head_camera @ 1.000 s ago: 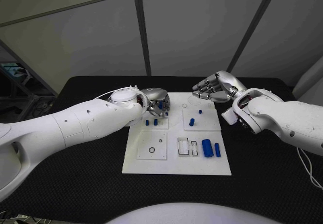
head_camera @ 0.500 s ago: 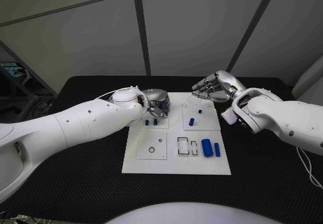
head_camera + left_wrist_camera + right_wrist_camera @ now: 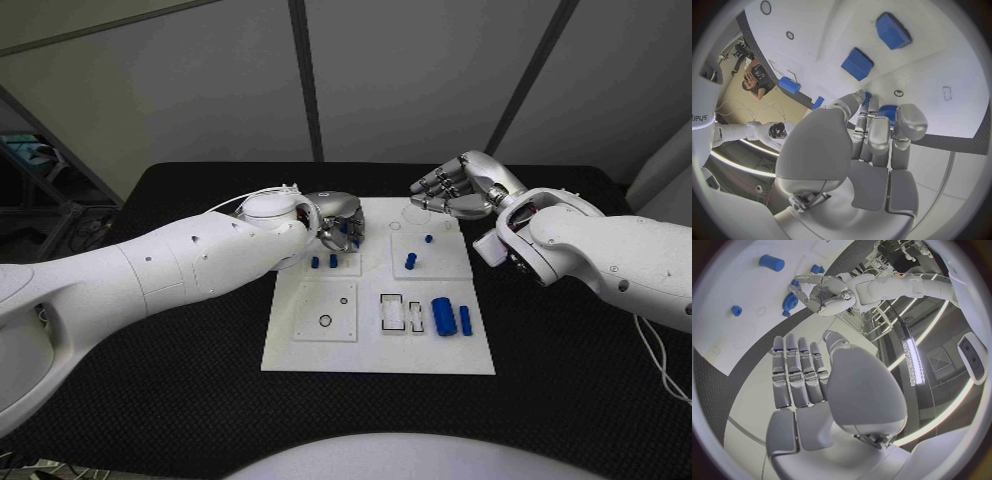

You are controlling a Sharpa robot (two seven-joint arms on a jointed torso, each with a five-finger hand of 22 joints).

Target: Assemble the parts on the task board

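Note:
The white task board (image 3: 378, 345) lies in the middle of the black table. My left hand (image 3: 336, 222) hovers over its far left corner, fingers curled round a blue part (image 3: 887, 110); the right wrist view shows that hand (image 3: 826, 292) with the blue part (image 3: 789, 302) in its fingertips. My right hand (image 3: 459, 190) hangs above the board's far right edge with its fingers (image 3: 798, 372) stretched out and nothing in them. Two short blue pegs (image 3: 325, 262) stand near the left hand. A blue peg (image 3: 411, 262) stands further right.
Side by side on the board's right part lie a thick blue cylinder (image 3: 443, 316) and a thinner one (image 3: 464, 320), next to two rectangular recesses (image 3: 392, 312). A small ring (image 3: 325, 321) marks the left square plate. Black table (image 3: 173, 350) surrounds the board.

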